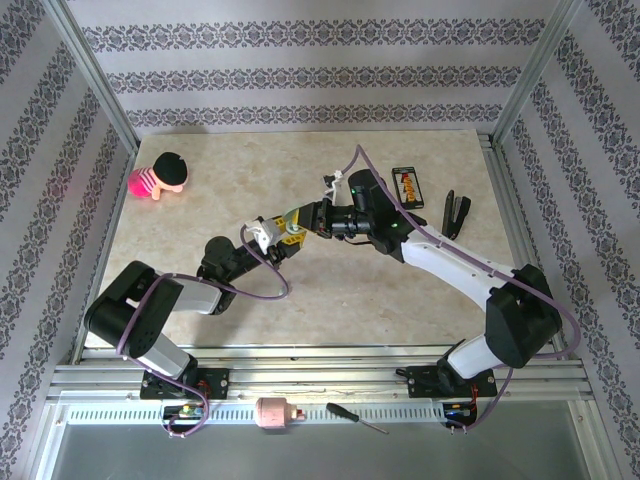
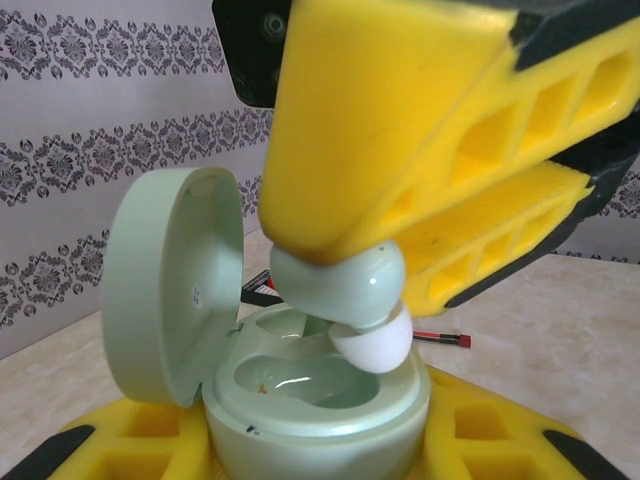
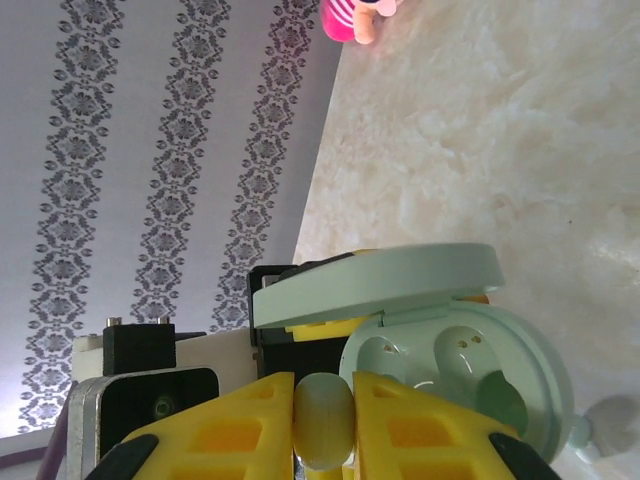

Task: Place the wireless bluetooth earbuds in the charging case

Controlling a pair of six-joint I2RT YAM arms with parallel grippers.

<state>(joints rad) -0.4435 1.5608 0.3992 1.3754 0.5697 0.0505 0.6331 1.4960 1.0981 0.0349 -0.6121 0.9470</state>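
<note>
From above, my two arms meet over the middle of the table (image 1: 400, 300). My left tool (image 1: 266, 237) and my right tool (image 1: 302, 221) are nose to nose there, and what they carry is too small to make out. A pink doll (image 1: 160, 176) with a black cap lies well apart near the far left corner, and a screwdriver (image 1: 357, 418) lies on the rail in front of the bases.

From my left wrist, the pale green charging case (image 2: 318, 398) sits between my own yellow fingers (image 2: 120, 445), which are clenched on its base. Its lid (image 2: 172, 285) stands open to the left. The yellow fingers of my right tool come down from the upper right, pinching a pale green earbud (image 2: 340, 285) with a white tip. The tip hangs just over the case's open wells; I cannot tell if it touches.

From my right wrist, the earbud is squeezed between my two yellow fingertips at the bottom edge. The open case lies just beyond them, lid raised, both wells bare.
</note>
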